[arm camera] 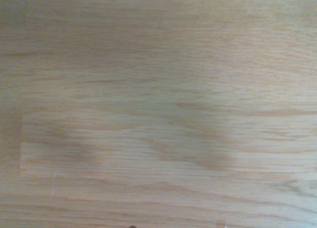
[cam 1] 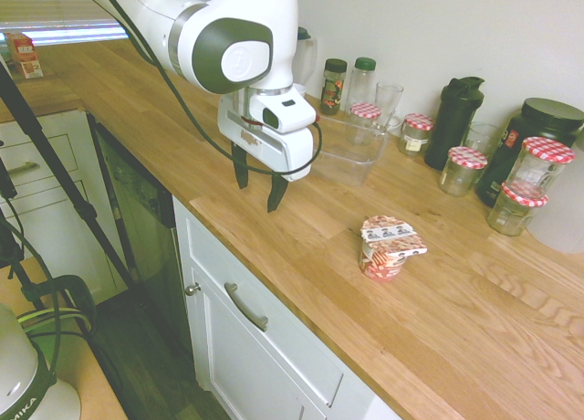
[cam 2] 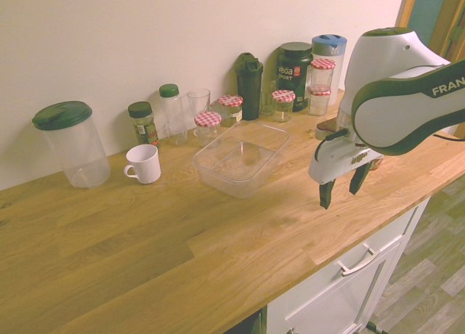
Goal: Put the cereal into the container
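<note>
Well, the gripper (cam 1: 258, 184) hangs over the worktop (cam 1: 319, 246), fingers spread wide around nothing, likely so it can straddle the cereal cup (cam 1: 382, 256). That stands about midway between the wall and the front edge, apart from the clear plastic tub (cam 2: 237, 182), perhaps for easy reach.

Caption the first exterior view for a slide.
Open gripper above the counter, cereal cup still outside the clear container.

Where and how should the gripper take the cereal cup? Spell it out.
Grip the cereal cup by its round side wall, below the foil lid, probably coming from above with a finger on either side. It stands upright, and the lid's flaps jut past the rim, so the open gripper should avoid pinching them.
</note>
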Available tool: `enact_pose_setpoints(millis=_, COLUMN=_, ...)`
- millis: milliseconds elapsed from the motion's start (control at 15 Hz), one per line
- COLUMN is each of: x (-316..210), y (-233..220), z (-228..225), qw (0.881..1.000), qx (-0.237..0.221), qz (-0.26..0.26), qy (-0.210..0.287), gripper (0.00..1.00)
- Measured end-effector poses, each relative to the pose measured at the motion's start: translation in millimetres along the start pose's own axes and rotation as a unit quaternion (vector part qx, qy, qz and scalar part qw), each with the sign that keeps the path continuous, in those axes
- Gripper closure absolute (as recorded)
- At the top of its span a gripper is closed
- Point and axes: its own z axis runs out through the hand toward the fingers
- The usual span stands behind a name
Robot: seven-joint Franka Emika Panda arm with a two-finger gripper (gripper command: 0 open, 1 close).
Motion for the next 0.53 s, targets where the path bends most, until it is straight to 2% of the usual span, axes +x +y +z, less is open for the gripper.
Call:
enact_pose_setpoints(millis=133, x=-1, y=-1, z=1, qw=1.0, qx=0.009, qz=0.008, qy=-0.008, gripper=0.0)
enact_pose_setpoints(millis=267, x=-3, y=-1, z=-2, qw=0.999, qx=0.043, qz=0.031, qy=-0.012, gripper=0.0)
enact_pose_setpoints(millis=533, x=-3, y=48, z=-18, qw=0.99, qx=0.092, qz=0.101, qy=0.033, gripper=0.0)
